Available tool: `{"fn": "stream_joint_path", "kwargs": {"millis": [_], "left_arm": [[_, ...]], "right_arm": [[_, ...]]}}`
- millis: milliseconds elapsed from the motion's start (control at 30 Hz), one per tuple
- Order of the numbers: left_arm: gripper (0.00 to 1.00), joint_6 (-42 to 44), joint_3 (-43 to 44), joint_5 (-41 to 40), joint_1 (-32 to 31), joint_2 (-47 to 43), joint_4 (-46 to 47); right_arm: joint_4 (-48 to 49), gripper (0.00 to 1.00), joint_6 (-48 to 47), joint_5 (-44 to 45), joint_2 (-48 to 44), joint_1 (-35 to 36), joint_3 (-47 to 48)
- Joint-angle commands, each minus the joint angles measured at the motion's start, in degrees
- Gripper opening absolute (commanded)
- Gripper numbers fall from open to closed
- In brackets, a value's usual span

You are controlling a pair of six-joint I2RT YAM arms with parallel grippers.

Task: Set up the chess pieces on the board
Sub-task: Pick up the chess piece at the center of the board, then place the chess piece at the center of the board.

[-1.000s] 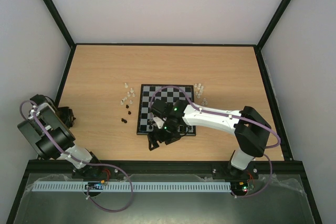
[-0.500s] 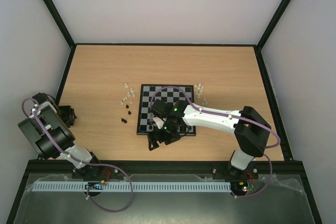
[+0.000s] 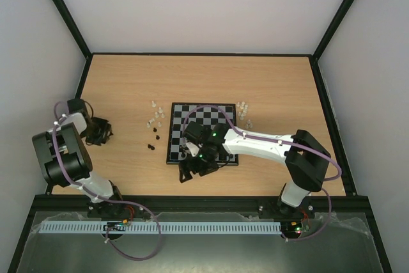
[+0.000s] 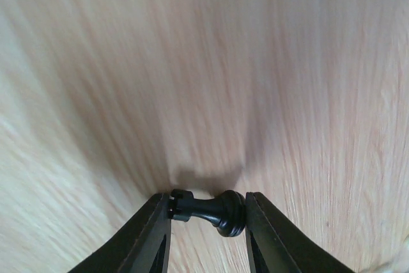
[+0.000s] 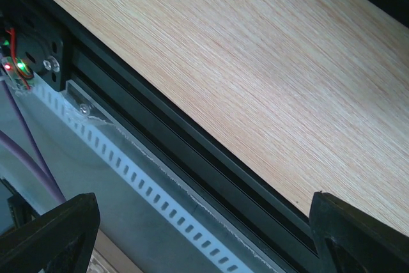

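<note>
The board (image 3: 211, 114), black and pale grey squares, lies mid-table. Translucent chess pieces cluster to its left (image 3: 155, 117) and at its right corner (image 3: 243, 109). A few black pieces (image 3: 153, 141) stand on the wood left of the board. My left gripper (image 3: 100, 132) hovers over bare wood far left of the board. In the left wrist view that gripper (image 4: 208, 217) is shut on a black chess piece (image 4: 211, 211) lying sideways between the fingers. My right gripper (image 3: 192, 172) sits at the board's near edge. In the right wrist view it (image 5: 204, 238) is open and holds nothing.
The wooden table (image 3: 128, 81) is bounded by a black frame. The near edge with its black rail (image 5: 192, 151) and a white slotted strip (image 5: 147, 190) lies under the right gripper. The right arm (image 3: 262, 145) covers the board's near right part.
My left arm has swung from the table's left edge inward and to the right, carrying the black piece. The right arm has not moved.
</note>
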Motion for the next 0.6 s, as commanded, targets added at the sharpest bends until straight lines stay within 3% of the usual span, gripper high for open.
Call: {"fn": "stream_joint_path", "kwargs": {"millis": [0, 400, 567], "left_arm": [[0.32, 1.35, 2.44, -1.57, -5.81, 0.47, -5.48], [0.32, 8.44, 3.23, -3.18, -14.28, -8.13, -15.72], [0.32, 12.73, 3.6, -3.05, -16.12, -7.81, -18.06]], "right_arm": [[2.26, 0.91, 2.36, -0.06, -2.49, 0.23, -0.34], [6.3, 0.91, 4.95, 4.32, -5.95, 0.23, -0.52], [6.81, 0.91, 5.02, 5.72, -5.85, 0.23, 0.33]]}}
